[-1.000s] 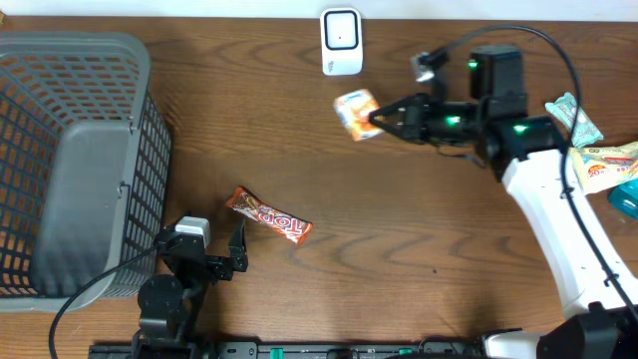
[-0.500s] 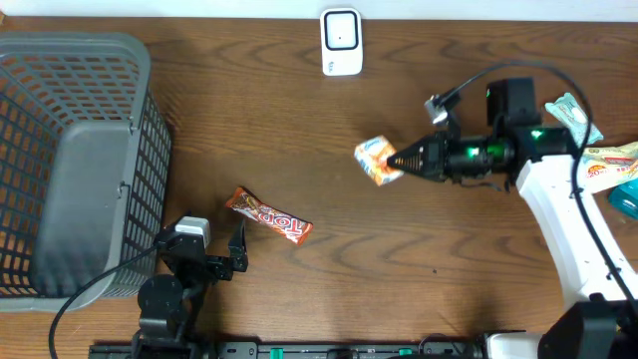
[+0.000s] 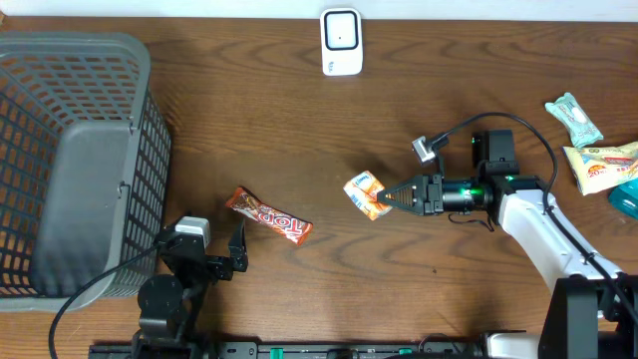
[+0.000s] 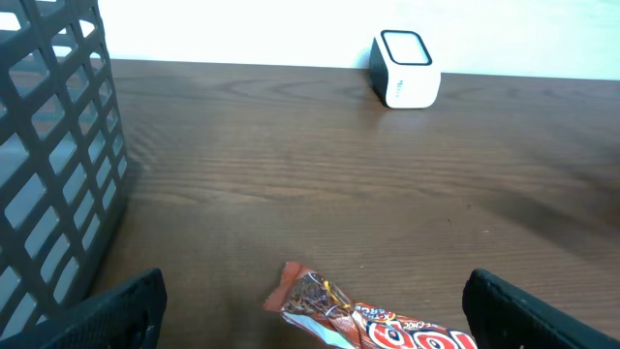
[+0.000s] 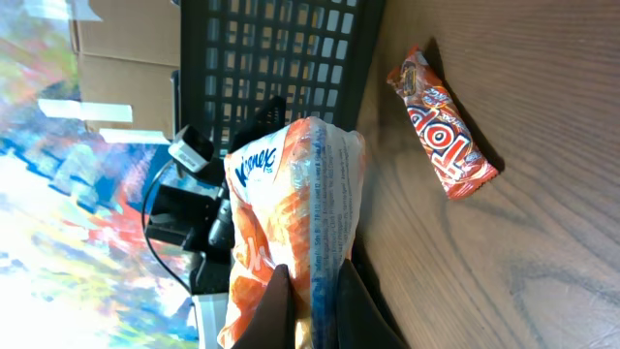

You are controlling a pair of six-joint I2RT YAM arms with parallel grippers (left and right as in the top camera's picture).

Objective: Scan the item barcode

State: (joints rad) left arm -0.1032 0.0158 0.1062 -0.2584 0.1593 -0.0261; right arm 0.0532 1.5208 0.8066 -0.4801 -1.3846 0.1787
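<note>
- The right tool (image 3: 391, 196) is closed on one edge of a small orange-and-white packet (image 3: 365, 194). The wrist view shows its two fingertips pinching the wrapper's lower end.
- The packet hangs over the middle of the tabletop (image 3: 299, 130), well apart from the white scanner (image 3: 341, 42) at the far edge. No barcode can be made out on the faces in view.
- The left tool (image 3: 206, 249) is parked at the near edge with its jaws wide apart and empty. A candy bar (image 3: 269, 216) lies just beside it.
- A grey basket (image 3: 60, 60) stands at the left. Other packets (image 3: 598, 160) lie at the right edge.
- Judgement: the step in hand is presenting the held packet. The next move calls for carrying it to the scanner and turning the barcode side toward the scanner's window.
</note>
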